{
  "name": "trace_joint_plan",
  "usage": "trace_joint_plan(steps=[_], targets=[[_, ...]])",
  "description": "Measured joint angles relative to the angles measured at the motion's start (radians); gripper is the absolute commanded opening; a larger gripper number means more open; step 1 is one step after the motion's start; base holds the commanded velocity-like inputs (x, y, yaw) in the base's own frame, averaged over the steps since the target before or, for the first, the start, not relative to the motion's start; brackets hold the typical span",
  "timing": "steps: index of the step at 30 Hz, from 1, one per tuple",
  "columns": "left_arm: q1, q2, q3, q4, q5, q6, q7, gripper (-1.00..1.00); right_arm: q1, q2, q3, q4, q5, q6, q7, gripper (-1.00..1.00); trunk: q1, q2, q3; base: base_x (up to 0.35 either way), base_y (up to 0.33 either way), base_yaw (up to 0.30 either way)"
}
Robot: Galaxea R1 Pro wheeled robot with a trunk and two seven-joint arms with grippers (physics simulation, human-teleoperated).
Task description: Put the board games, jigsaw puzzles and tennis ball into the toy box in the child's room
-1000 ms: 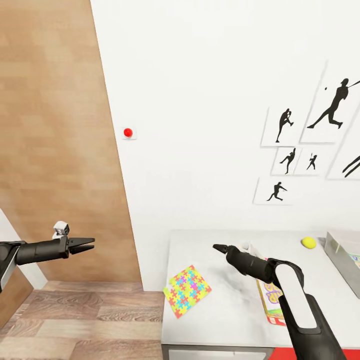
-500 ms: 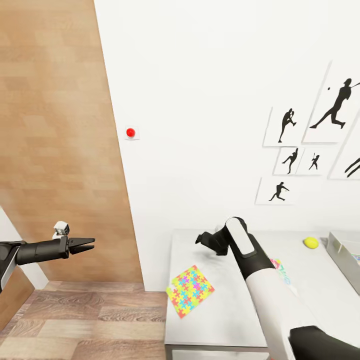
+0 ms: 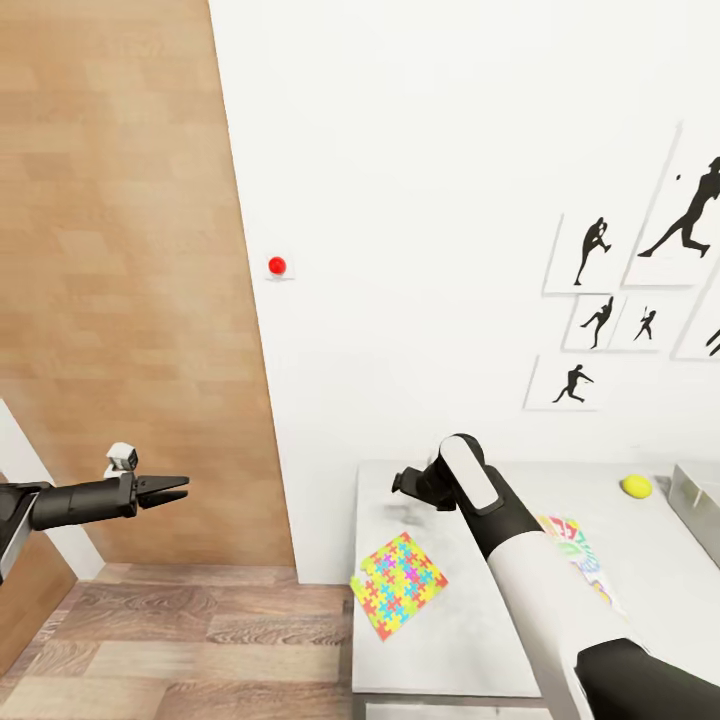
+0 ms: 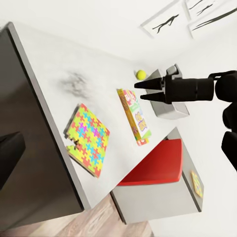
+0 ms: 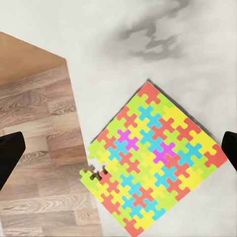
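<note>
Left hand hovers over the wood floor beside the table, fingers wide apart and holding nothing. Right hand hangs above the table's near-wall end; its fingertips sit wide apart at the edges of the wrist view, empty, over a jigsaw puzzle lying flat near the table's edge. Farther along lie a board game, the tennis ball, and the toy box, whose contents cannot be made out.
</note>
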Motion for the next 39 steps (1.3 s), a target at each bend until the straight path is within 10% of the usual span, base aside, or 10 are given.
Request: trace_joint_plan(steps=[39], targets=[[0.0,-0.002,0.0,0.002,0.0,-0.009,0.013,1.0,-0.003,-0.054,0.005,0.043,0.002,-0.002,0.003,1.0,0.0,0.0,-0.054,0.0,0.001,0.0]])
